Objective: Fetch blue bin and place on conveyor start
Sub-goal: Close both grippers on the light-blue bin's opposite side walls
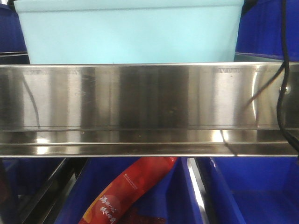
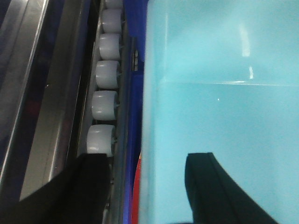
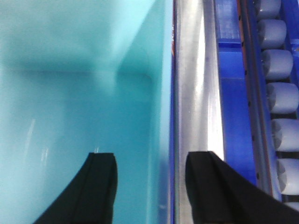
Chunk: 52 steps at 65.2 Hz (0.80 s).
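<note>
1. Front view: the light turquoise smooth plastic rectangular bin [image 1: 131,32] stands on the upper shelf behind the shiny stainless-steel shelf rail [image 1: 140,98]. Dark royal-blue plastic crates [image 1: 266,28] stand just beside it on both sides. The black belt conveyor is not in view. The rail hides the bin's base, so a pull forward without enough lift would probably jam it against the rail. The thin black cable [image 1: 284,70] hanging across the rail's right end could snag.

2. Left wrist view: the left pincer [image 2: 147,161] is apart and grips nothing. It straddles the bin's side wall, with one black finger [image 2: 88,191] outside over the row of pale grey rollers [image 2: 105,105] and the other inside the bin. The wall looks smooth and slightly tapered, so a shallow or weak clamp may slip upward.

3. Right wrist view: the right pincer [image 3: 152,158] is also apart, with one finger inside the bin and one over the bright steel strip [image 3: 196,93] outside. If one pincer clamps or lifts before the other, the bin could tilt, twist free, or knock a neighbouring crate.
</note>
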Motion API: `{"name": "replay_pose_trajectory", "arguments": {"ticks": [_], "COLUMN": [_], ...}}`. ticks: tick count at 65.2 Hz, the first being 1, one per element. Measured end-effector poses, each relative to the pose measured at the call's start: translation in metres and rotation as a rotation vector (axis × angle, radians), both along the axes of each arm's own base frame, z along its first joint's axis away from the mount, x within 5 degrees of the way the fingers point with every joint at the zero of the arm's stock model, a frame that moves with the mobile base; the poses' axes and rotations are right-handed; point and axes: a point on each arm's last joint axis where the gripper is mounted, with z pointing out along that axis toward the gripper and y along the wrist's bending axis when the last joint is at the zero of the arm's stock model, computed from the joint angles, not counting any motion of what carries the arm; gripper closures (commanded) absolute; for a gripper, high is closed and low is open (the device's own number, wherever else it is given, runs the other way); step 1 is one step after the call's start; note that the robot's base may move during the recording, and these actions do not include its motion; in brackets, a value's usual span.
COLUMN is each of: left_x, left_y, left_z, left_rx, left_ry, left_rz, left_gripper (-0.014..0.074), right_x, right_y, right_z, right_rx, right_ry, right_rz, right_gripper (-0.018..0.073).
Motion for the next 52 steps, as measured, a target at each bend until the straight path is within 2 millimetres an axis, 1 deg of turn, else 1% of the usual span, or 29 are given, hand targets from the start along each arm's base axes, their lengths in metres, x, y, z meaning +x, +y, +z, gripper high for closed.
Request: {"name": "replay_pose_trajectory", "arguments": {"ticks": [6, 10, 12, 17, 18, 21, 22, 23, 24, 25, 44, 52], "left_x": [0.0000, 0.0000, -0.0001, -0.0005, -0.0006, -0.0009, -0.0011, -0.0011, -0.0012, -0.0013, -0.0015, -0.0034], "left_y": [0.0000, 0.0000, -0.0002, 0.0000, 0.0000, 0.0002, 0.0003, 0.0003, 0.0004, 0.0004, -0.0003, -0.0051], "left_z": [0.0000, 0.0000, -0.0001, -0.0004, -0.0005, -0.0007, -0.0008, -0.0008, -0.0009, -0.0010, -0.0010, 0.0026], "left_rx": [0.000, 0.000, -0.002, -0.003, -0.004, -0.004, -0.003, -0.004, -0.004, -0.004, -0.023, -0.025], "left_ry": [0.000, 0.000, 0.001, 0.006, 0.008, 0.012, 0.014, 0.014, 0.016, 0.018, 0.020, 0.018], "left_rz": [0.000, 0.000, 0.000, 0.003, 0.006, 0.008, 0.009, 0.010, 0.011, 0.013, 0.024, 0.033], "left_gripper": [0.0317, 0.0349, 0.0369, 0.0480, 0.0507, 0.0594, 0.0622, 0.0652, 0.0681, 0.0710, 0.0707, 0.0707], "right_x": [0.0000, 0.0000, 0.0000, 0.0000, 0.0000, -0.0001, -0.0001, -0.0003, -0.0005, -0.0005, -0.0004, -0.0017], "right_y": [0.0000, 0.0000, 0.0000, 0.0000, 0.0000, -0.0001, -0.0001, -0.0001, 0.0002, 0.0002, -0.0004, -0.0014], "right_z": [0.0000, 0.0000, 0.0000, 0.0000, 0.0000, -0.0001, -0.0001, -0.0002, -0.0003, -0.0003, -0.0006, 0.0014], "right_rx": [0.000, 0.000, 0.000, 0.000, 0.000, -0.001, -0.001, -0.001, 0.004, 0.004, -0.003, -0.008], "right_ry": [0.000, 0.000, 0.000, 0.000, 0.000, 0.002, 0.002, 0.003, 0.007, 0.007, 0.008, 0.006], "right_rz": [0.000, 0.000, 0.000, 0.000, 0.000, 0.000, 0.000, 0.000, -0.002, -0.002, -0.005, -0.008], "right_gripper": [0.0340, 0.0385, 0.0431, 0.0526, 0.0566, 0.0650, 0.0665, 0.0708, 0.0729, 0.0724, 0.0713, 0.0713]}}
